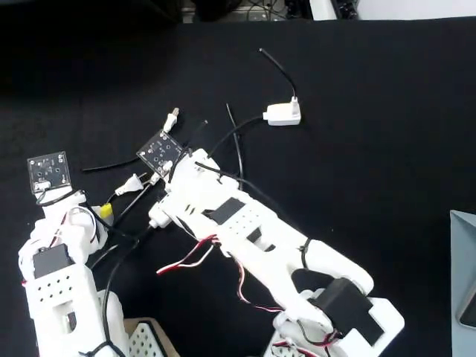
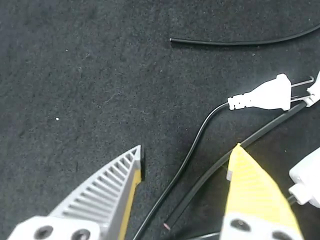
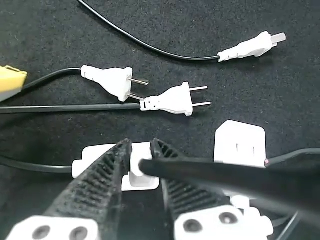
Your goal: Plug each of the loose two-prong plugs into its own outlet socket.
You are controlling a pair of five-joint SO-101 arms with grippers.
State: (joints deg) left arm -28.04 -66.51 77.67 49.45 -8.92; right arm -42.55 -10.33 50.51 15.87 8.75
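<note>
**Black tabletop (image 1: 372, 186) with two arms over crossed cords.** The right arm (image 1: 253, 230) lies diagonally across the middle. Its right gripper (image 3: 140, 146) is low over the tabletop, with the fingers drawn narrow on what appears to be a white plug body (image 3: 142, 181). A black cable (image 3: 210, 172) crosses in front of the fingers and partly hides the grasp.

The left gripper (image 2: 188, 147) sits low over the tabletop, its fingers spread wide and holding nothing. A loose plug (image 2: 265, 95) lies on the tabletop ahead of them. A white adapter (image 1: 282, 113) lies well apart, toward the far side. In the right wrist view, a first spare plug (image 3: 110, 80) touches the cord end of a second spare plug (image 3: 172, 99), and a third spare plug (image 3: 250, 47) lies beyond them.

Likely hazards, in order of consequence:

- **(a) Cable drag.** The cable across the right fingers may drag or twist the held body, so the prongs meet the socket off-axis and skid.
- **(b) Sliding socket.** The outlet sockets look small and unanchored, so pushing force may slide one instead of seating a plug.
- **(c) Mistaken grasp.** Two cords run between the open left fingers, so closing here may pinch a cord rather than a plug.
- **(d) Tangled cords.** Lifting any one plug may tug its overlapping neighbours out of place
</note>
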